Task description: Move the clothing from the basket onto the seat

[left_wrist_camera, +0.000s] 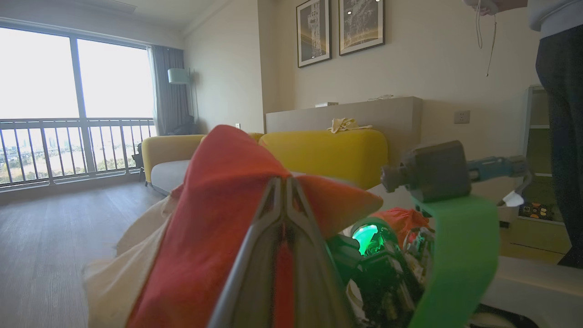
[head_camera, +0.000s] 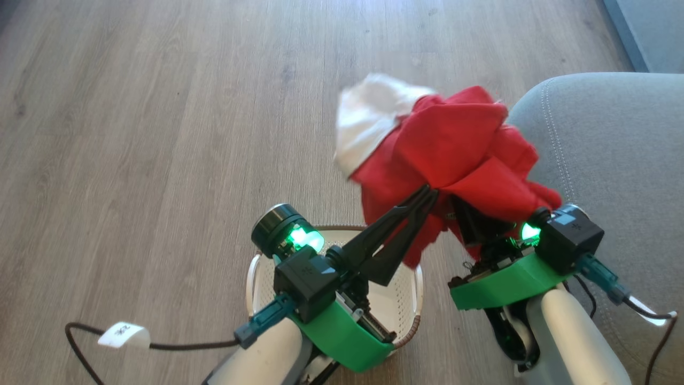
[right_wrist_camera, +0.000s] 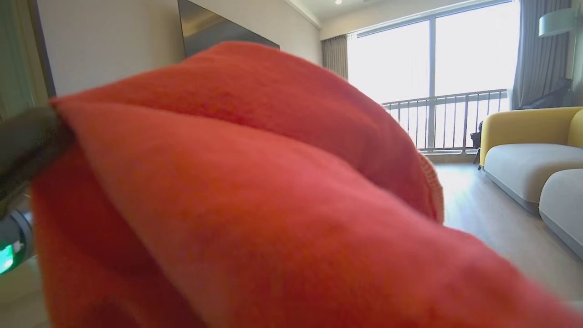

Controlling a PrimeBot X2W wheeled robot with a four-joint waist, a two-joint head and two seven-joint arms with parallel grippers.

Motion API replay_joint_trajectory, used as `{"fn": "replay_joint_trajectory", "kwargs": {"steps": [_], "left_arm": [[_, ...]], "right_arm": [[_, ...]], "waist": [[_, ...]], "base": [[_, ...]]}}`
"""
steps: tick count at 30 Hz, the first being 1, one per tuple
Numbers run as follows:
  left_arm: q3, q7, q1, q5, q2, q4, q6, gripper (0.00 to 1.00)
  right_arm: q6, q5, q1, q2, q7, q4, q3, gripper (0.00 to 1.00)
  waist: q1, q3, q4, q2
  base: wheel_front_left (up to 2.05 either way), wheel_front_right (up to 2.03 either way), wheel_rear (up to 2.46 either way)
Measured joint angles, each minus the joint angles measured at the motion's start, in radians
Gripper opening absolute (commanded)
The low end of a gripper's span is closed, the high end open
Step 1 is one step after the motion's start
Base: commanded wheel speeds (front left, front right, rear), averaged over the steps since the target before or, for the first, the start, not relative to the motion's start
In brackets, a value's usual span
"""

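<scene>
The clothing (head_camera: pixel 454 144) is a bunched red garment with a white panel, hanging in the air above and beyond the basket (head_camera: pixel 398 302) and just left of the seat (head_camera: pixel 614 149). My left gripper (head_camera: pixel 429 191) is shut on a fold of it; the left wrist view shows the closed fingertips (left_wrist_camera: pixel 284 182) pinching red cloth (left_wrist_camera: pixel 214 218). My right gripper (head_camera: pixel 470 216) reaches up under the bundle from the right, its fingertips buried in the fabric. Red cloth (right_wrist_camera: pixel 255 182) drapes close over the right wrist view. The cream basket sits on the floor under my left arm.
Wood floor (head_camera: pixel 160 133) stretches to the left and ahead. A black cable with a white tag (head_camera: pixel 123 336) lies at the lower left. A person (left_wrist_camera: pixel 560 136) stands at the right of the left wrist view, nearer than a yellow sofa (left_wrist_camera: pixel 328 155).
</scene>
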Motion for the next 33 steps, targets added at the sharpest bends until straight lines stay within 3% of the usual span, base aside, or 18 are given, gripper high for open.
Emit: {"fn": "replay_joint_trajectory", "kwargs": {"steps": [19,20,22,23,24,27,33], "left_arm": [[0.000,0.000,0.000,-0.004,0.000,0.000,-0.008,0.00],[0.000,0.000,0.000,-0.004,0.000,0.000,-0.008,0.04],[0.000,0.000,0.000,-0.004,0.000,0.001,-0.008,0.47],[0.000,0.000,0.000,-0.004,0.000,0.001,-0.008,0.58],[0.001,0.000,0.000,-0.004,0.000,0.002,-0.008,0.58],[0.001,0.000,0.000,-0.004,0.000,0.008,-0.008,1.00],[0.000,0.000,0.000,-0.004,0.000,0.035,-0.009,1.00]], "right_arm": [[0.000,0.215,0.026,0.001,0.000,-0.085,-0.038,0.00],[0.000,0.221,0.026,0.001,0.000,-0.092,-0.040,0.00],[0.000,0.223,0.026,0.001,0.000,-0.095,-0.041,0.00],[0.000,0.223,0.026,0.002,0.000,-0.097,-0.042,0.00],[0.000,0.226,0.026,0.002,0.000,-0.102,-0.045,0.00],[0.000,0.248,0.026,0.002,0.000,-0.115,-0.055,0.00],[0.000,0.260,0.026,0.002,0.000,-0.124,-0.074,0.00]], "waist": [[0.0000,0.000,-0.001,0.0000],[0.0000,0.000,-0.001,0.0000],[0.0000,0.000,-0.001,0.0000],[0.0000,0.000,-0.001,0.0000],[0.0000,0.000,-0.001,0.0000],[0.0000,-0.001,-0.001,0.0000],[0.0000,-0.009,-0.003,0.0000]], "base": [[0.00,0.00,0.00],[0.00,0.00,0.00],[0.00,0.00,0.00],[0.00,0.00,0.00],[0.00,0.00,0.00],[0.00,0.00,0.00],[0.00,0.00,0.00]]}}
